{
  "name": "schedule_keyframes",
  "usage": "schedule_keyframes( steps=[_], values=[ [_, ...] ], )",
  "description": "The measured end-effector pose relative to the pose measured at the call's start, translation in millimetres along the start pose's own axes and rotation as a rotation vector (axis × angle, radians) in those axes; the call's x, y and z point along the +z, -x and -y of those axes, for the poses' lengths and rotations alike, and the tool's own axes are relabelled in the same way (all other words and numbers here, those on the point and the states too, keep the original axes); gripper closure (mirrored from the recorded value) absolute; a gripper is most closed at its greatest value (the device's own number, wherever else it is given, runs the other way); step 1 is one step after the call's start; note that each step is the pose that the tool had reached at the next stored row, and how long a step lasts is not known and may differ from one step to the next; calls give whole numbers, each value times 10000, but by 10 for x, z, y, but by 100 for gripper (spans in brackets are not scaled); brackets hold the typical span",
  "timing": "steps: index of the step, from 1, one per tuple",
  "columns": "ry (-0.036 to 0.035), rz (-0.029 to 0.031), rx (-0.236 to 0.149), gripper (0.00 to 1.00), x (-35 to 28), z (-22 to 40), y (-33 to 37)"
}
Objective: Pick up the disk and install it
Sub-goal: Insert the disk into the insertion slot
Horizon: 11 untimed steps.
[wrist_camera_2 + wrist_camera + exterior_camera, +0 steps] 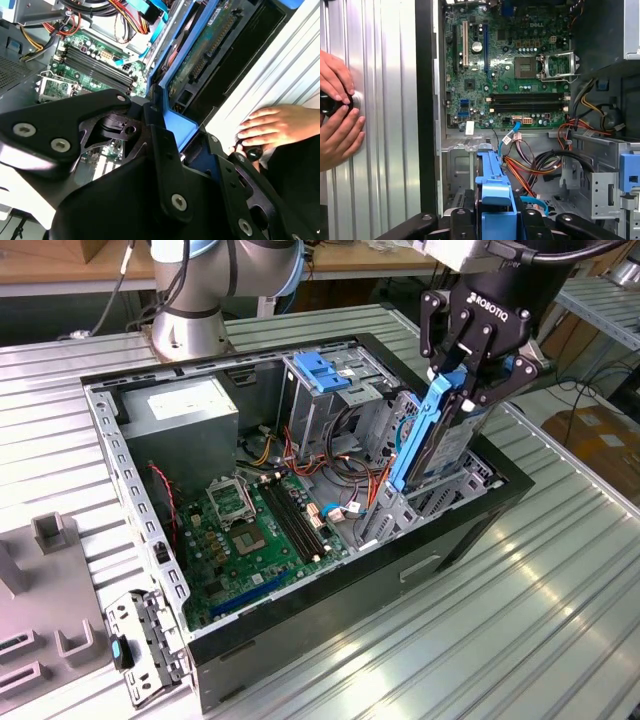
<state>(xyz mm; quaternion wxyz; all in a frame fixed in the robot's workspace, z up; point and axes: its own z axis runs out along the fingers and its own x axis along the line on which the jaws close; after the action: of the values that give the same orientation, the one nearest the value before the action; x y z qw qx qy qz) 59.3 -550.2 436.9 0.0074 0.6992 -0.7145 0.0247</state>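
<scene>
My gripper is shut on the disk, a grey-metal hard drive in a bright blue carrier rail. It holds the disk on edge and tilted, with the lower end down inside the drive bay at the exterior view's right side of the open computer case. In the second wrist view the disk runs away from the gripper into the black bay, its circuit-board side showing. The first wrist view has the blue carrier rising between the gripper's black fingers.
The motherboard and loose cables lie beside the bay. A lighter-blue latch sits on the metal cage. A person's hand rests on the ribbed table by the case wall. Grey fixtures stand at the exterior view's left.
</scene>
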Motion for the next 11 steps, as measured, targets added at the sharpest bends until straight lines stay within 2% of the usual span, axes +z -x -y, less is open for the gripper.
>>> schedule_keyframes(
  steps=[7, 11],
  values=[
    [1, -1, -1, 63, 113, -2, 4],
    [1, -3, -1, 63, 126, -2, 4]
  ],
)
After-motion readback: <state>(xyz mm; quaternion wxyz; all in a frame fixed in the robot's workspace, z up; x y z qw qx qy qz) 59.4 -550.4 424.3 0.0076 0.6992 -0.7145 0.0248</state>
